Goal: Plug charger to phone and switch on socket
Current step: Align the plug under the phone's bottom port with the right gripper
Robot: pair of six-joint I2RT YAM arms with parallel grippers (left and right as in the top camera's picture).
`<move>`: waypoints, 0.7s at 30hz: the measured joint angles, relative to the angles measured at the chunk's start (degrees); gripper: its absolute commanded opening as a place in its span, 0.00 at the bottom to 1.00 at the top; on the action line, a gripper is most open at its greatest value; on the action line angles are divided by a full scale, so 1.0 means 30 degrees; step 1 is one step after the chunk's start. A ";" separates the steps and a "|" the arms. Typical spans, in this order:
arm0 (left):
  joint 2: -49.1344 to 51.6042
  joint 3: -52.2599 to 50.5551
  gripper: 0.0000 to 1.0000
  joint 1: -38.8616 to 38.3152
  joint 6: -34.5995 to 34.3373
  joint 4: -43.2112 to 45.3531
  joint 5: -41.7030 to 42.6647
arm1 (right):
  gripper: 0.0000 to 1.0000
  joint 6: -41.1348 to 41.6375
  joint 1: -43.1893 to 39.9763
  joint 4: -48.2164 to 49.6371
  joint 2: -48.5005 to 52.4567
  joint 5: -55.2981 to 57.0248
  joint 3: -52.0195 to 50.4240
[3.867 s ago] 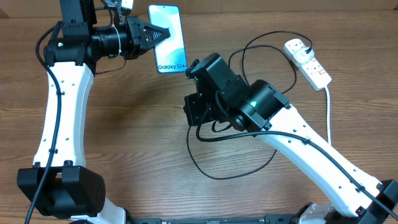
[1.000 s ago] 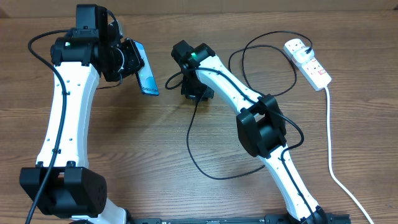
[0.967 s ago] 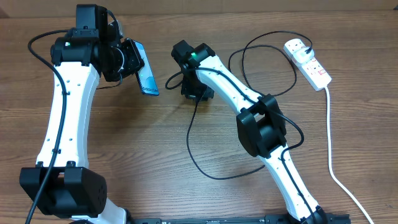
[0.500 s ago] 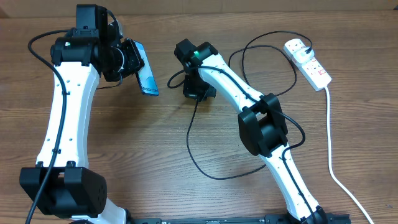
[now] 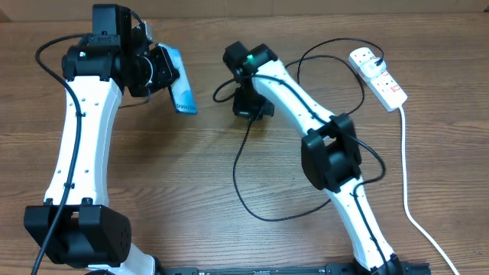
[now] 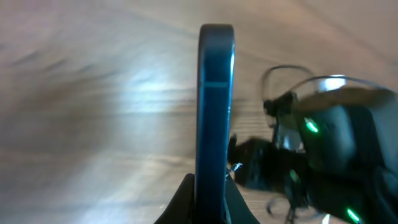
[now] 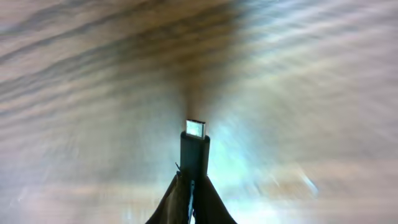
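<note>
On the brown wooden table [image 5: 153, 191], the white power strip with red switches [image 5: 380, 76] lies far right, apart from both arms. The left end effector [image 6: 208, 198] clamps the slim blue phone [image 6: 214, 106] edge-up, probably presenting its port. The right end effector [image 7: 193, 196] pinches the thin black charger cable [image 7: 194, 152] just behind its tip, aimed forward for insertion.

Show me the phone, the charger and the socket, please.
phone [image 6: 214, 106]: left wrist view, on its thin side edge.
charger [image 7: 194, 152]: right wrist view, on the black connector body.
socket [image 5: 382, 76]: overhead view, on the white casing.
</note>
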 measured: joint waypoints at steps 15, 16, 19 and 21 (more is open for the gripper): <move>0.0000 0.0000 0.04 0.3548 -0.2120 0.7708 1.2109 | 0.04 -0.3519 0.3512 -0.2164 -1.1009 -0.2164 0.0109; 0.0000 0.0000 0.04 0.3548 -0.2390 0.8000 1.2801 | 0.04 -0.3716 0.3978 -0.2149 -1.1081 -0.2273 0.0109; 0.0000 0.0000 0.04 0.3497 -0.3024 0.8721 1.4936 | 0.04 -0.4102 0.5348 -0.2018 -1.1074 -0.2331 0.0102; 0.0000 0.0000 0.04 0.3497 -0.3213 0.8837 1.6072 | 0.04 -0.4138 0.5996 -0.1683 -1.1067 -0.2069 0.0102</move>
